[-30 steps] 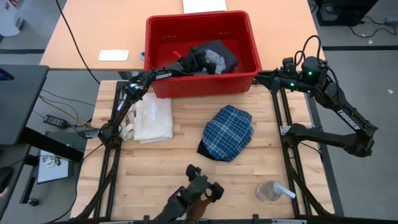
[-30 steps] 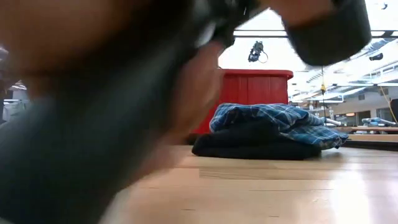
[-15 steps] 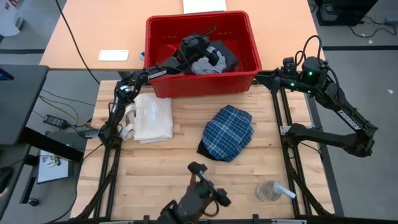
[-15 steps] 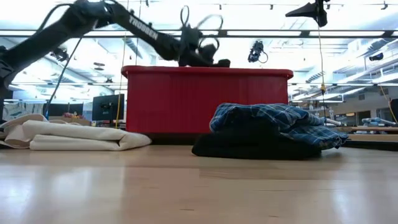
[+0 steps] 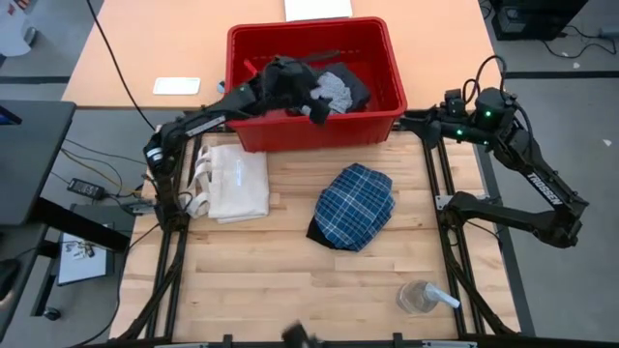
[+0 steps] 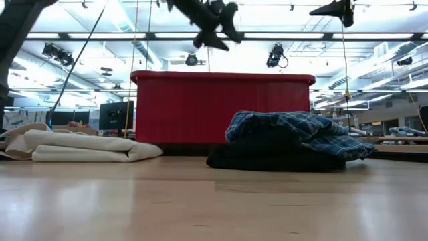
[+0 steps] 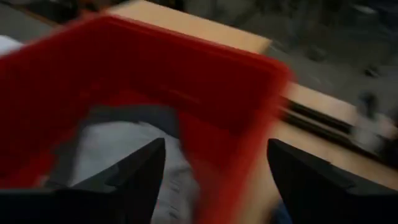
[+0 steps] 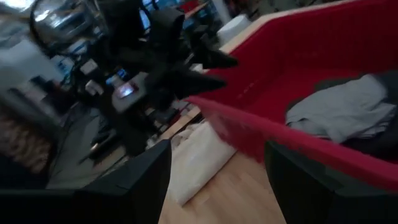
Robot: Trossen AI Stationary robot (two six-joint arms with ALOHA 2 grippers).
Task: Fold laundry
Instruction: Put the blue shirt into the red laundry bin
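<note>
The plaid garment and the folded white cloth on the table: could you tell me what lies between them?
Only bare wooden table separates the plaid garment from the white cloth, as the high view shows.

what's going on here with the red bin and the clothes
A two-armed robot is working through laundry. The left tool is over the red bin, open and empty, above the grey garment lying with a black garment inside. The right tool waits at the table's right edge by the bin, also open. On the wooden table, a blue plaid garment sits bundled in the middle and a folded cream cloth lies to its left.
</note>
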